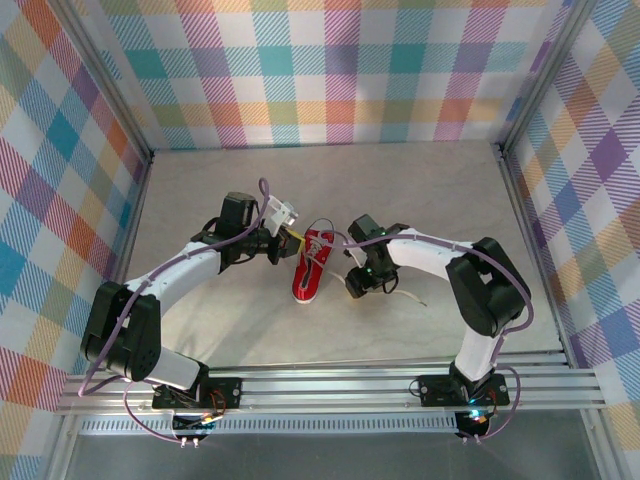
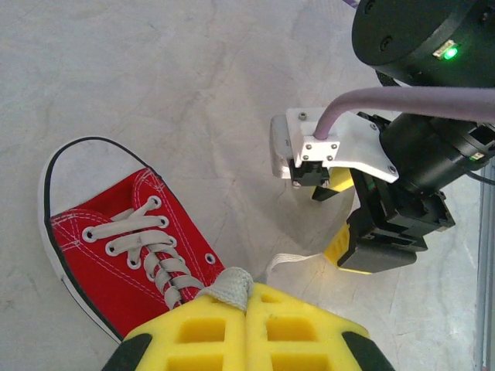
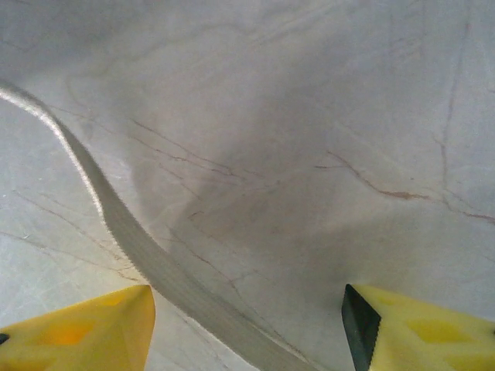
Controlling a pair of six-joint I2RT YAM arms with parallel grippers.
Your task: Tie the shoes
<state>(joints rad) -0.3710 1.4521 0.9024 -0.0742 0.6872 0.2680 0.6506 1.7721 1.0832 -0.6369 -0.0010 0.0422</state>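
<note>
**benchrat:** Start at the left tool (image 2: pixel 247 305). It's clamped shut on a bit of the lace (image 2: pixel 230 284), and the wrist view shows the whitish tape bunched up between the two yellow fingers. The right tool (image 3: pixel 247 309) has its jaws standing wide with nothing in them. A flat strand (image 3: pixel 131 239) lies on the desk (image 3: pixel 325 116) under it, running from about 10 o'clock down to 6 and passing just inside one finger.

**knotnerd:** And the shoe?

**benchrat:** The shoe (image 1: pixel 312 265) is near the middle of the desk in the top view, sole down. The left tool (image 1: pixel 290 235) is at its 10 o'clock, touching or nearly so, and the right tool (image 1: pixel 358 283) is just beside it at 4 o'clock. In the left wrist view the red shoe (image 2: pixel 124 255) sits at 9 to 10 o'clock of the fingers and the other tool (image 2: pixel 340 216) is up at 2.

**knotnerd:** So how far along is it?

**benchrat:** Early, I'd say. The lacing crosses neatly through the eyelets, but there's no knot or bow showing anywhere. One end is gripped, and that strand on the desk trails toward the right tool. I can't tell if it's the same end or the second one.

**knotnerd:** So pretty much all of it is left?

**benchrat:** Yep. The right side has to grab its end, then it's cross, tuck, loops and pull tight.
</note>
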